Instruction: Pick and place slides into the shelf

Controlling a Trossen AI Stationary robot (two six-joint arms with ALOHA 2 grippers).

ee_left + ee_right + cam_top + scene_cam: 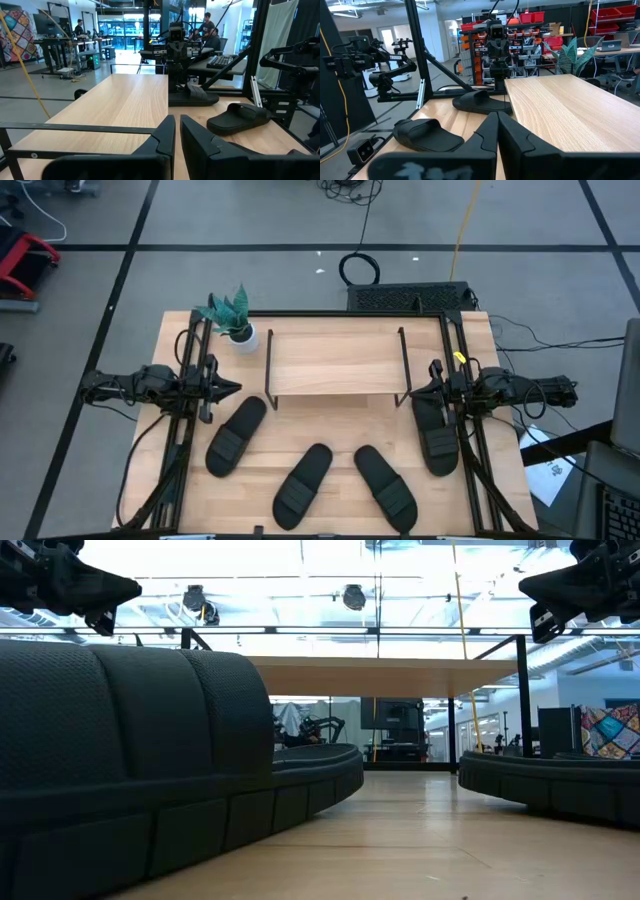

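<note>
Nearest the front edge of the worktop (330, 425), two slides (303, 485) (385, 486) lie angled apart, bare wood between them. A third slide (235, 435) sits left, a fourth slide (436, 436) along the right frame rail. Behind them the shelf (335, 362) stands with its board bare. The left gripper (228, 389) hangs beside the shelf's left end, the right gripper (418, 390) beside its right; both are closed and hold nothing. A potted plant (232, 315) occupies the far left corner.

potted plant (232, 315), black cable coil (359, 270)
</note>
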